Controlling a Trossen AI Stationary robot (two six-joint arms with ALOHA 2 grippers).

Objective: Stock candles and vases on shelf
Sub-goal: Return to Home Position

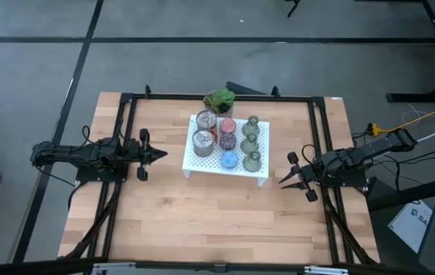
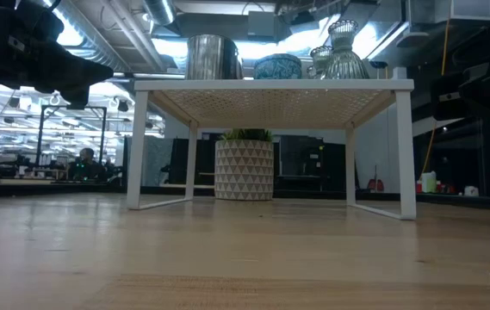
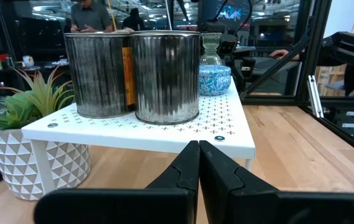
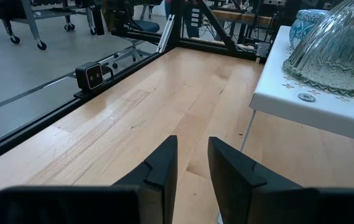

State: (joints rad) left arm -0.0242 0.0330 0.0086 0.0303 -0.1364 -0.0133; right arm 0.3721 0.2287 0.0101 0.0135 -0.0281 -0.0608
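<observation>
- Holds all eight pieces on the white perforated metal shelf (image 1: 204, 163) at the middle of the wooden surface (image 1: 202, 221), sorted by kind, presumably for a tidy display.
- Sets two ribbed silver tin candles (image 1: 202, 141) on the left side; pink candle (image 1: 227, 126), dark blue-purple candle (image 1: 227, 142) and light blue candle (image 1: 229, 159) down the middle; three olive-green narrow-necked vases (image 1: 250, 142) along the right.
- Rests left tool (image 3: 198, 146) near the shelf's left end, fingers pressed together, gripping nothing.
- Rests right tool (image 4: 192, 142) near the shelf's front right corner, fingers a narrow gap apart, empty — both apart from the stock, likely so nothing gets nudged.
</observation>
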